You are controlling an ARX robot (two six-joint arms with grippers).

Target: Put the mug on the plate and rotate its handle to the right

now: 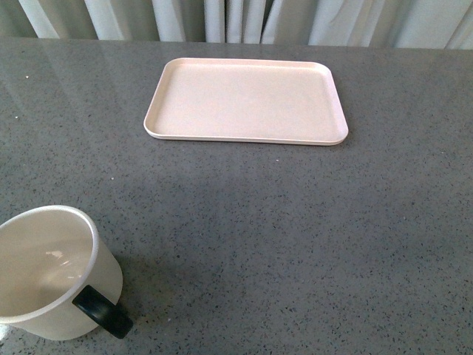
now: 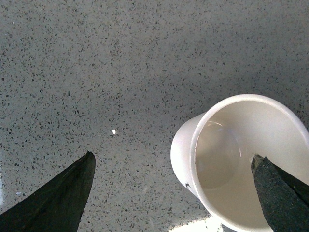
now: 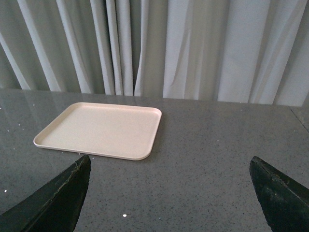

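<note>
Looks to be at the grasp step, with mug (image 1: 52, 274) upright near-left on the table (image 1: 295, 237), handle (image 1: 102, 312) near-right, well apart from the plate (image 1: 247, 100), left gripper (image 2: 171, 155) spread at its rim, right gripper (image 3: 169, 158) spread, holding nothing; calls next for closing on the wall and lifting.

no readable text or labels, seemingly none anywhere

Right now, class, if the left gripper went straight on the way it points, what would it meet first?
Probably the mug, whose rim sits between the left gripper's open fingers, off-centre; one finger would reach bare table instead. Depth is unclear.
</note>
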